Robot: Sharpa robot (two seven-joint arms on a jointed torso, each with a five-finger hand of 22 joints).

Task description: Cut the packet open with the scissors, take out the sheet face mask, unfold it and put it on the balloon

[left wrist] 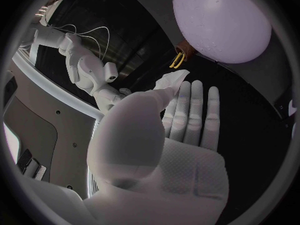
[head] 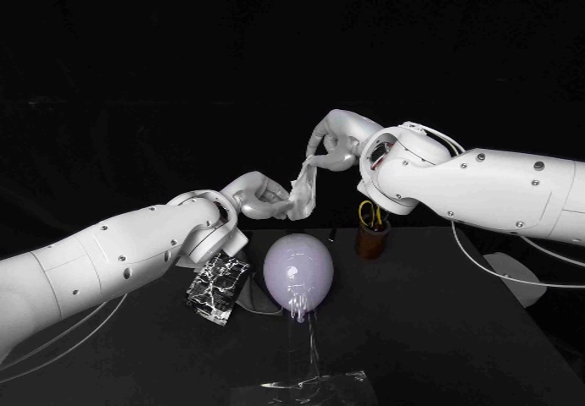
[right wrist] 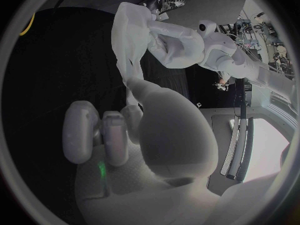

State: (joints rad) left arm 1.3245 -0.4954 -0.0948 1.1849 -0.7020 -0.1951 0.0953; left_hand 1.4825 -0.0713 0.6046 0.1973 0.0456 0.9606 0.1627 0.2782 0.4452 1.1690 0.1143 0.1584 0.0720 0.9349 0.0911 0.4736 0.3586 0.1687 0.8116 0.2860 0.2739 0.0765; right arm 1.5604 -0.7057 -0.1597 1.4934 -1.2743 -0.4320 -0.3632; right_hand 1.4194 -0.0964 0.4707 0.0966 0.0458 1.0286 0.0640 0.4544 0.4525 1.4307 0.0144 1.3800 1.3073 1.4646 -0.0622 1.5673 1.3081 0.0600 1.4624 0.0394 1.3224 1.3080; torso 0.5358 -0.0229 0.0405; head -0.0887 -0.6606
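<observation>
Because the thin white sheet face mask [head: 303, 179] is floppy, it has to be held at two ends or it would fold onto itself. The left robot hand [head: 262, 197] pinches the lower end between its thumb and its flat fingers. The right robot hand [head: 329, 145] is closed on the upper end, higher up and further back. The mask hangs in the air between them as a twisted strip, not yet spread out wide. I think they hold it this way so they can pull it open.

The mask is up above the pale purple egg-shaped balloon [head: 298, 264], just behind its top, and does not touch it. That looks like a good spot, because the balloon is where the mask has to go. The balloon sits on the black desk [head: 427, 338].

The black-and-white patterned packet [head: 220, 288] lies on the desk just beside the balloon, under the left arm. It is out of the way, I guess because its job is done. The yellow-handled scissors [head: 369, 214] stand in a brown cup [head: 372, 241] behind the balloon, so the cutting looks finished too. Unfolding seems to be the step now.
</observation>
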